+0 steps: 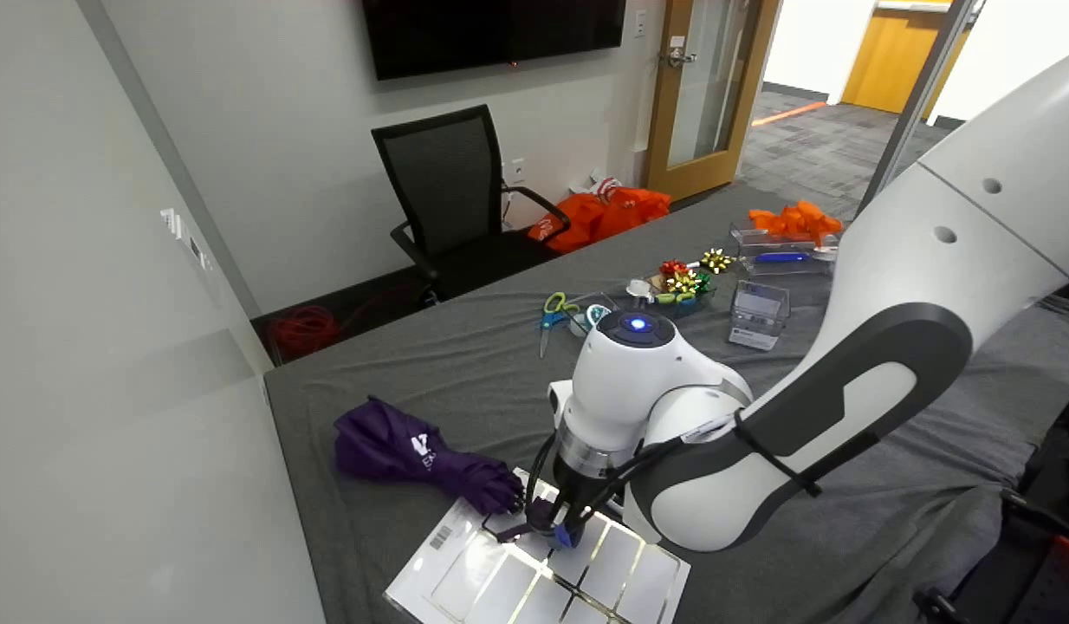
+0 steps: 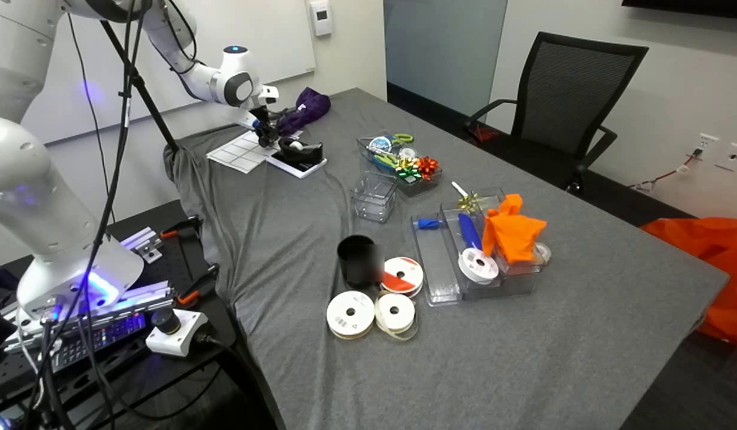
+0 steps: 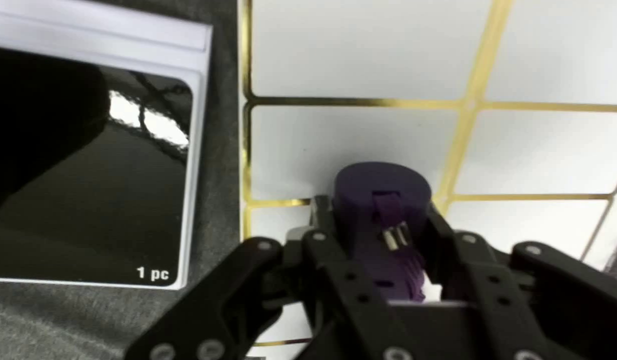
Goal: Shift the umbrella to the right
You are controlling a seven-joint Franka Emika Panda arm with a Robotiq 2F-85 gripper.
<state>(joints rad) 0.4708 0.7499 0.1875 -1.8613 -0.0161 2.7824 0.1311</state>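
Observation:
The purple umbrella (image 1: 391, 446) lies folded on the grey-covered table, its canopy pointing away from my arm. It also shows in an exterior view (image 2: 313, 107). In the wrist view its dark purple handle (image 3: 381, 182), with a purple wrist strap and small metal clasp, sits between my fingers. My gripper (image 3: 378, 215) is low over a white sheet, with one finger on each side of the handle, and looks shut on it. The fingertips are partly hidden in both exterior views, where the gripper (image 2: 266, 132) appears small and dark.
The white gold-lined sheet (image 1: 625, 568) lies under the gripper. A black tape dispenser (image 2: 301, 152) stands on a flat black-and-white pack (image 3: 88, 220) beside it. Clear trays (image 2: 374, 194) with bows, scissors and ribbon spools (image 2: 350, 313) are farther along the table. A whiteboard (image 1: 145, 347) borders one side.

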